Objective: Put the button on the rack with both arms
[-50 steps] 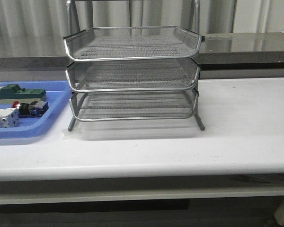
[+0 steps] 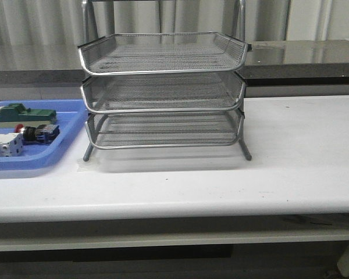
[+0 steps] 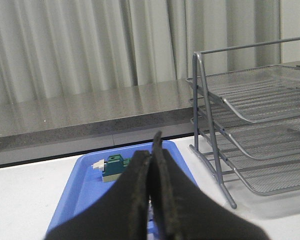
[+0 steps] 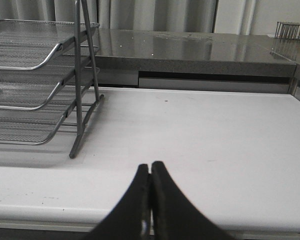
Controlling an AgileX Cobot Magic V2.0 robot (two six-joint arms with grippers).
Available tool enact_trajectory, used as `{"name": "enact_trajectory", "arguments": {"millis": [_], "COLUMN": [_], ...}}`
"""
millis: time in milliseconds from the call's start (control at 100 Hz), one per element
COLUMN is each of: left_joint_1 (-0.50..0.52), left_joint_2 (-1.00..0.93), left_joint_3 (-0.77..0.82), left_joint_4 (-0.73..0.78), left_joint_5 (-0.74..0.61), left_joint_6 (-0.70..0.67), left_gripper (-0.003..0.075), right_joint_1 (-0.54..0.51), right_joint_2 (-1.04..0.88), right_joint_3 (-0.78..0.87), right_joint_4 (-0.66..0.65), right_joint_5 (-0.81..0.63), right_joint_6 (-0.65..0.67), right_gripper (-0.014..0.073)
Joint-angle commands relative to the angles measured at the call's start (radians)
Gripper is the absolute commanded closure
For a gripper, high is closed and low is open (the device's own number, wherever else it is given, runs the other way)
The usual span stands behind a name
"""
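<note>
The button lies on its side in the blue tray at the left end of the white table, its red head toward the white-grey block just beside it and the green block a little farther back in the same tray. The rack stands just to the right of that tray — three mesh tiers stacked, all of them bare. My left gripper points level, short of the blue tray, with its fingers pressed flat together, holding nothing; from its own camera I see the green block past the fingertips, but the button is hidden behind them. My right gripper is likewise pressed together and empty, in front of the table's near edge, facing the open table to the right of the rack — well apart from the button.
</note>
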Motion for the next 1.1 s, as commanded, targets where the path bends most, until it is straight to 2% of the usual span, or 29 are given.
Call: {"name": "enact_trajectory", "arguments": {"millis": [0,160,260,390,650,860,960,1090], "left_joint_1": [0.001,0.001,0.001,0.001,0.001,0.001,0.001,0.001], "left_joint_2": [0.011,0.011,0.011,0.011,0.011,0.011,0.011,0.011], "left_joint_3": [0.035,0.035,0.035,0.035,0.035,0.035,0.035,0.035], "left_joint_4": [-0.005,-0.005,-0.005,-0.005,-0.005,-0.005,-0.005,-0.005], "left_joint_5": [-0.075,-0.075,-0.075,-0.075,-0.075,-0.075,-0.075,-0.075], "left_joint_6": [-0.008,-0.008,-0.008,-0.008,-0.008,-0.008,-0.008,-0.008], "left_gripper": [0.0741,0.0741,0.0741,0.0741,0.0741,0.0741,0.0741,0.0741], "right_joint_1": [-0.005,-0.005,-0.005,-0.005,-0.005,-0.005,-0.005,-0.005], "right_joint_2": [-0.013,-0.013,-0.013,-0.012,0.041,0.239,0.354,0.484], "right_joint_3": [0.002,0.002,0.001,-0.014,-0.201,-0.434,-0.554,-0.658], "right_joint_4": [-0.001,-0.001,-0.001,-0.001,-0.001,0.010,0.069,0.125], "right_joint_5": [-0.082,-0.082,-0.158,-0.160,0.038,0.319,0.451,0.513], "right_joint_6": [-0.006,-0.006,-0.006,-0.006,-0.006,-0.006,-0.006,-0.006], "right_gripper": [0.0650,0.0650,0.0650,0.0650,0.0650,0.0650,0.0650,0.0650]}}
